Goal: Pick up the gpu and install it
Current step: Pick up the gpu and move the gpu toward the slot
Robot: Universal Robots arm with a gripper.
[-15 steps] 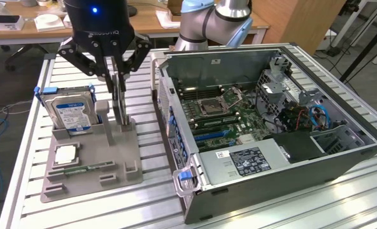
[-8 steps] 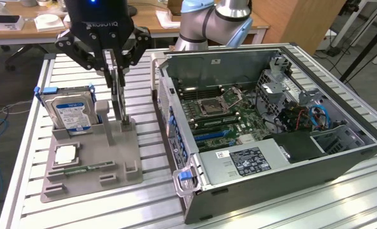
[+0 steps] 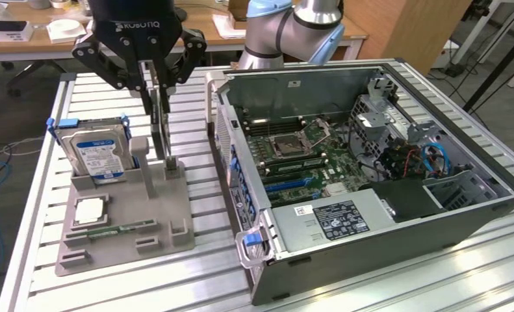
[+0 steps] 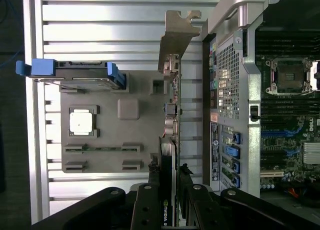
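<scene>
My gripper points straight down over the grey plastic holder. My black fingers pinch the top edge of the gpu. The thin, dark card stands upright on edge at the holder's slot, with its silvery bent bracket beside the open metal computer case.

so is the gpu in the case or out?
Out. The gpu stands upright on edge at the grey holder, clamped in the end effector, beside the open case.

The tool covers one end of the gpu.
</scene>
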